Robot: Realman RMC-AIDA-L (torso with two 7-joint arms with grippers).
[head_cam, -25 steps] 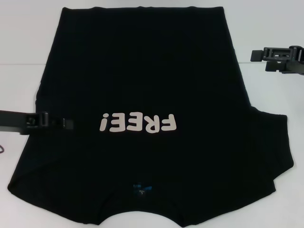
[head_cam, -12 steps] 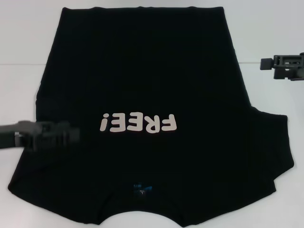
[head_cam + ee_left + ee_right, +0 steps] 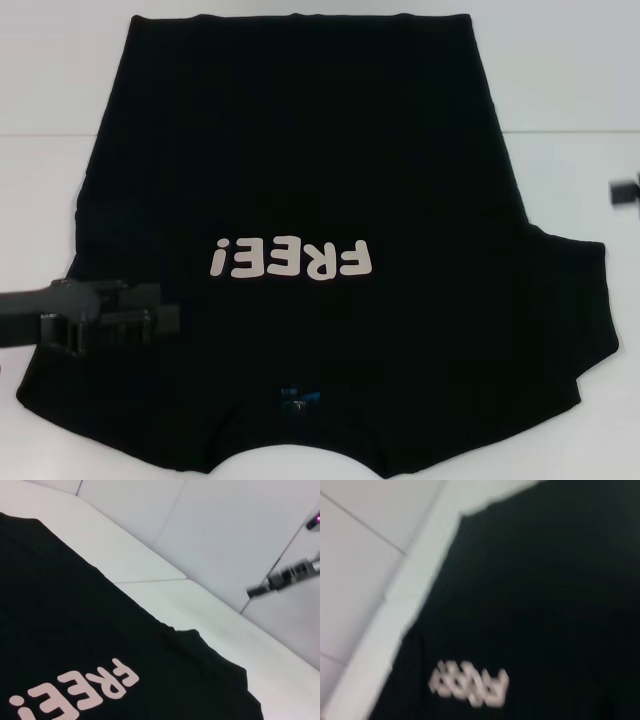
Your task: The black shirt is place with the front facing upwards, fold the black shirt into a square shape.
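Left gripper (image 3: 150, 308): I have it low over the black shirt's (image 3: 300, 160) left edge, beside the "FREE!" print (image 3: 291, 260), fingers pointing toward the middle. It is part open; I cannot tell whether it has hold of any cloth.

Right gripper (image 3: 617, 192): only a sliver at the right frame edge, off the cloth; its fingers are hidden, so I cannot tell its opening.

Black shirt: flat, front up, on the white table (image 3: 570, 80). Collar and blue neck label (image 3: 297, 396) lie nearest me, hem at the far side; long axis runs near to far. Right sleeve (image 3: 575, 310) lies spread outward; no sleeve juts out on the left.

Risks, in my judgement: black fingers on black cloth make depth hard to read; a shallow pinch would drop the edge, a deep one would drag the shirt askew.
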